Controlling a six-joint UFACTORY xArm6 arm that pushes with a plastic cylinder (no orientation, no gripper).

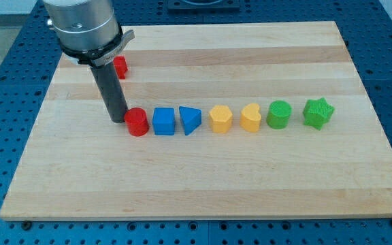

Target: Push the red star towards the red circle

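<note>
The red star [120, 66] lies near the board's top left, mostly hidden behind my rod, so only its right part shows. The red circle [137, 122] sits left of centre, at the left end of a row of blocks. My tip [118, 120] rests on the board just left of the red circle, close to or touching it, and below the red star.
To the right of the red circle runs a row: blue cube [163, 121], blue triangle [189, 120], yellow hexagon [220, 119], yellow heart [250, 118], green cylinder [279, 114], green star [318, 113]. The wooden board [203, 184] lies on a blue perforated table.
</note>
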